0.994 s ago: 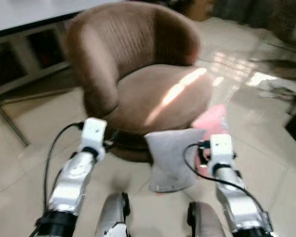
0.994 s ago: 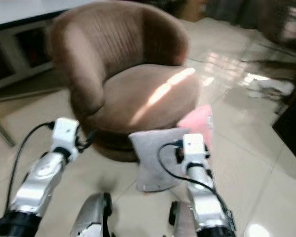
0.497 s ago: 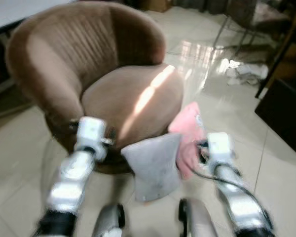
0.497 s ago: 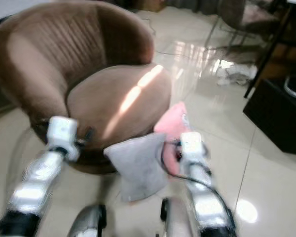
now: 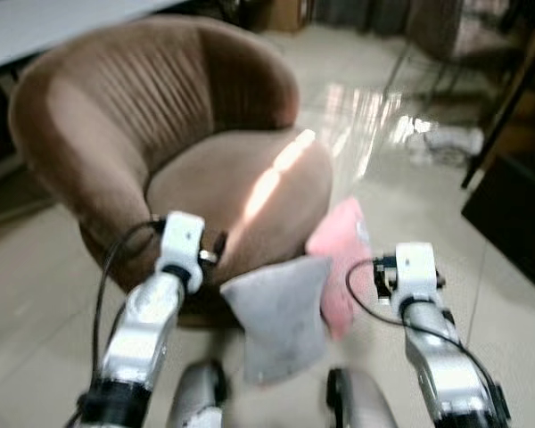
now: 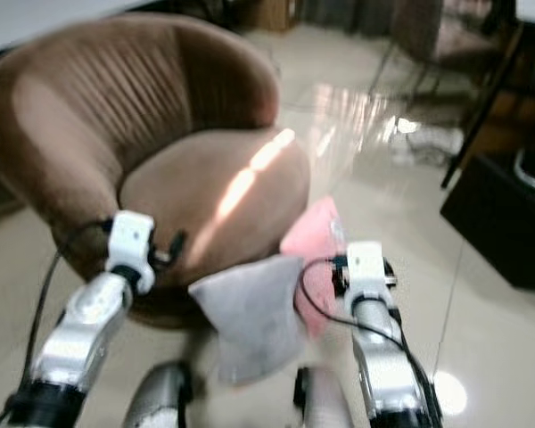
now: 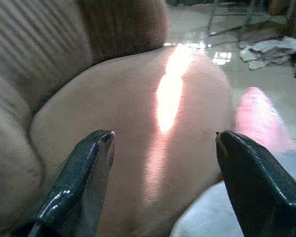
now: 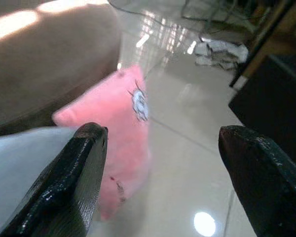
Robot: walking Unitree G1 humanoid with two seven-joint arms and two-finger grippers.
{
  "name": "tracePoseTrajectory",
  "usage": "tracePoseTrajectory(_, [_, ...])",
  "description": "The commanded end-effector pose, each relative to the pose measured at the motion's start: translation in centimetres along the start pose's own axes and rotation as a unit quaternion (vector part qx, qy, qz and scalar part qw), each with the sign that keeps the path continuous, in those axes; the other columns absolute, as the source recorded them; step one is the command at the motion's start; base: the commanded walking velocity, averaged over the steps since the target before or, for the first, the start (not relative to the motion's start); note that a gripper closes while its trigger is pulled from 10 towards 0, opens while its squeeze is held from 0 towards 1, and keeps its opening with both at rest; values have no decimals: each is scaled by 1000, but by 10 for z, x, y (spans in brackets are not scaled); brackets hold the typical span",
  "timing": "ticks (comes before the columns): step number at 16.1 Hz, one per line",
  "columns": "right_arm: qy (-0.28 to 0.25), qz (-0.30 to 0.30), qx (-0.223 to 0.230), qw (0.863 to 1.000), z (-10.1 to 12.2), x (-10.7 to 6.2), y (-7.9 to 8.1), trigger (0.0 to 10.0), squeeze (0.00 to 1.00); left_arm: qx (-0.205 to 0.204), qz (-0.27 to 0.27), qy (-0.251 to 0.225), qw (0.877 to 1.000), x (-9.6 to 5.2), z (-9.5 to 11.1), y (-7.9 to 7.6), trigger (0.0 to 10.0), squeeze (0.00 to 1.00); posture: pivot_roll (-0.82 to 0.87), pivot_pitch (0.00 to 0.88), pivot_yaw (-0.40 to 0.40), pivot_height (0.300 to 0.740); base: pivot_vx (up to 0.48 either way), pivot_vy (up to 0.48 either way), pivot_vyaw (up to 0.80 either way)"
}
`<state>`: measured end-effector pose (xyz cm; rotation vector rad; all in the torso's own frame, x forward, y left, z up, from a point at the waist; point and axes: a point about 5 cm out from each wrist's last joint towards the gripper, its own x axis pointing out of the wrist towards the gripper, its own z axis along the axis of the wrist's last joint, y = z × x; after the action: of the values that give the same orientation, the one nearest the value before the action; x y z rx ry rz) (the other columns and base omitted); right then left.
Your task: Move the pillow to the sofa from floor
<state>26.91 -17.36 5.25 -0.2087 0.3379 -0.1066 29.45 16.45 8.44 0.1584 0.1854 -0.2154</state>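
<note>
Left gripper [image 7: 163, 136]: fingers spread wide, holding nothing, raised before the sofa's seat.
Right gripper [image 8: 160, 133]: fingers spread wide, holding nothing, raised over the floor beside the pink pillow.
Grey pillow [image 5: 281, 312]: stands on the floor, leaning against the front of the sofa, between the two arms.
Pink pillow [image 5: 339, 254]: upright on the floor, touching the grey pillow and leaning on the sofa's front right side.
Sofa [image 5: 152, 134]: round, brown, sunlit stripe across its seat.
Floor [image 5: 410, 192]: glossy pale tiles.
Black cabinet [image 5: 513, 218]: well apart, to the right.
</note>
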Motion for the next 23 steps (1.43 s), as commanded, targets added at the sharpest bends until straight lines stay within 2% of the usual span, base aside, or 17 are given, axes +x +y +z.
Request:
tracePoseTrajectory(1, [-8,15,2,1000,5,1,9,10000,0,0,10,0,1000,0,1,6,10000,0,-32,0,33,595,296,0,0])
tracePoseTrajectory(5, [-25,29,-5,999,14,6,11,10000,0,-3,16,-5,1000,6,5,6,10000,0,-35,0,34,595,288,0,0])
tracePoseTrajectory(9, [-25,32,-2,999,13,4,14,10000,0,-1,16,-5,1000,5,5,8,10000,0,-35,0,36,595,285,0,0])
tracePoseTrajectory(10, [-25,42,-24,999,12,5,16,10000,0,0,16,-5,1000,6,5,7,10000,0,-35,0,36,595,285,0,0])
tracePoseTrajectory(12, [-24,49,-35,998,12,5,18,10000,0,0,15,-5,1000,6,5,7,10000,0,-34,0,36,595,285,0,0])
tracePoseTrajectory(13, [-22,50,-33,998,11,5,19,10000,0,0,15,-5,1000,6,5,7,10000,0,-33,0,35,595,281,0,0])
tracePoseTrajectory(14, [-17,44,-13,999,9,4,18,10000,0,0,15,-5,1000,5,4,8,10000,0,-33,0,36,595,281,0,0])
tracePoseTrajectory(17, [-17,45,-13,999,7,0,18,10000,0,4,11,-1,1000,2,2,7,10000,0,-32,0,46,595,267,0,0])
tracePoseTrajectory(23, [-19,49,-5,999,6,1,22,10000,0,20,14,1,1000,3,1,8,10000,0,-20,0,52,595,0,0,0])
